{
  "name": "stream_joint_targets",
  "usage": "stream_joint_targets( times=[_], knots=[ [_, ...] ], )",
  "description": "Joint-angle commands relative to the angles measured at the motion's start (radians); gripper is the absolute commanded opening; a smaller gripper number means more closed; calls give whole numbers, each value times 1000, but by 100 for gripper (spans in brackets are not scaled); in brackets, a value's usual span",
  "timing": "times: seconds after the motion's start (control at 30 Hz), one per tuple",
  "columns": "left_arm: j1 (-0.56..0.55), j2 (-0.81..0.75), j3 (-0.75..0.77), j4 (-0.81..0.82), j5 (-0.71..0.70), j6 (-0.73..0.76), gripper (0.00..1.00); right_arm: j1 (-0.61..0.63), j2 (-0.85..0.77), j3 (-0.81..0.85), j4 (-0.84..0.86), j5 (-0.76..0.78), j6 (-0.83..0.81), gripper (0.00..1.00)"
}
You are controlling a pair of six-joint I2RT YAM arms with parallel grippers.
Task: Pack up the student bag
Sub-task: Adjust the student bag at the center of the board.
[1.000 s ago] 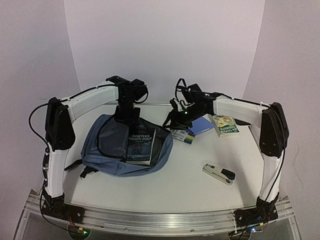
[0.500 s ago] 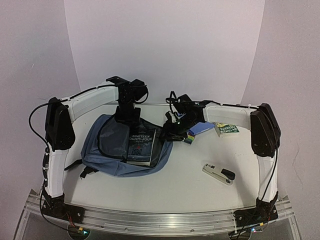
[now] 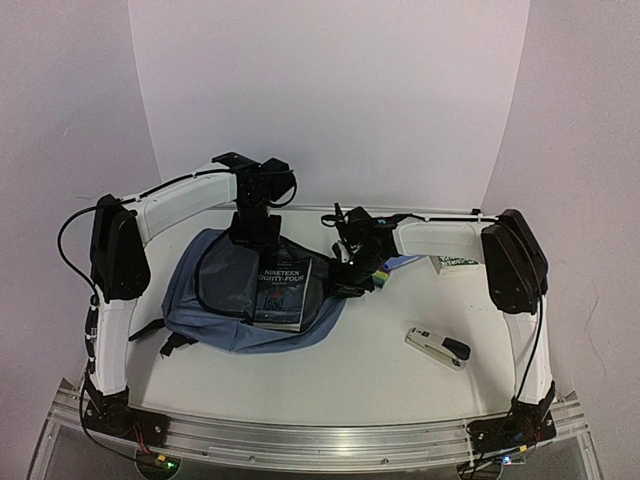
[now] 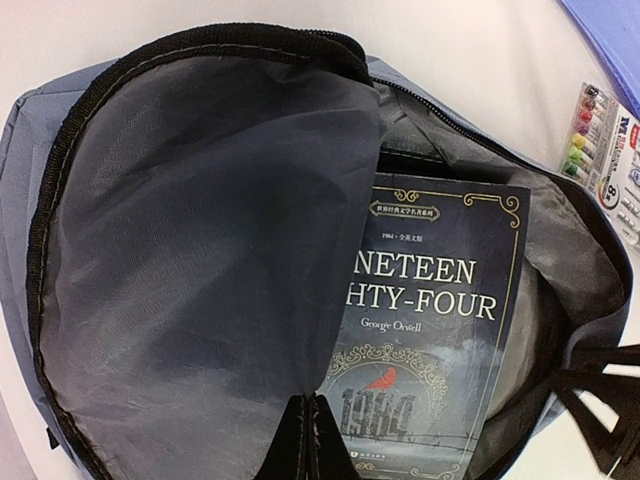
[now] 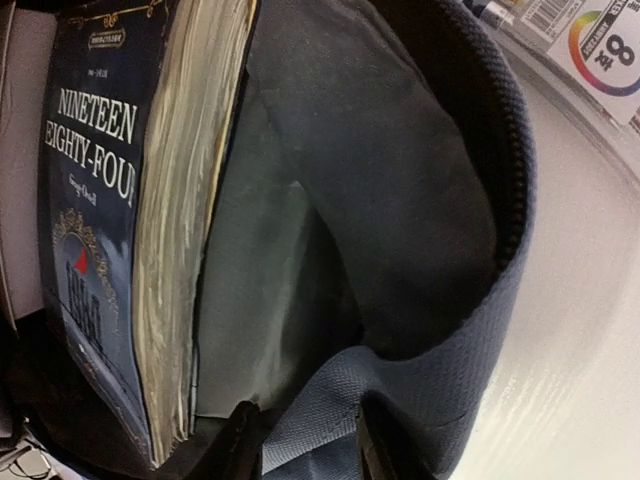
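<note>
student bag [image 5: 420, 250] in right end effector [image 5: 310, 432]

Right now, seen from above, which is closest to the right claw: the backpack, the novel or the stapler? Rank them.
1. The backpack: its right rim lies between the fingers of the right gripper.
2. The novel: left of the gripper, inside the backpack.
3. The stapler: on the table, toward the near right.
</note>
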Motion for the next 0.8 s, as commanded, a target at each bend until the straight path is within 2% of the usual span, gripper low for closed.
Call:
stream_joint_targets(
  times=[0.0, 0.2, 0.53, 0.63, 0.77],
  knots=[
    [5, -44, 15, 27, -21, -8, 0, -2, -22, 24, -32, 44, -39, 0],
    [5, -50, 7, 36, -14, -1, 0, -21, -155, 80, -33, -19, -117, 0],
    [6, -55, 6, 42, -8, 11, 0, -21, -327, -2, 5, -113, -214, 0],
    [9, -68, -13, 59, 3, 5, 0, -14, -374, -94, 39, -86, -279, 0],
    [30, -114, -85, 111, 41, -18, 0, -30, -350, -223, 4, -33, -347, 0]
  ],
)
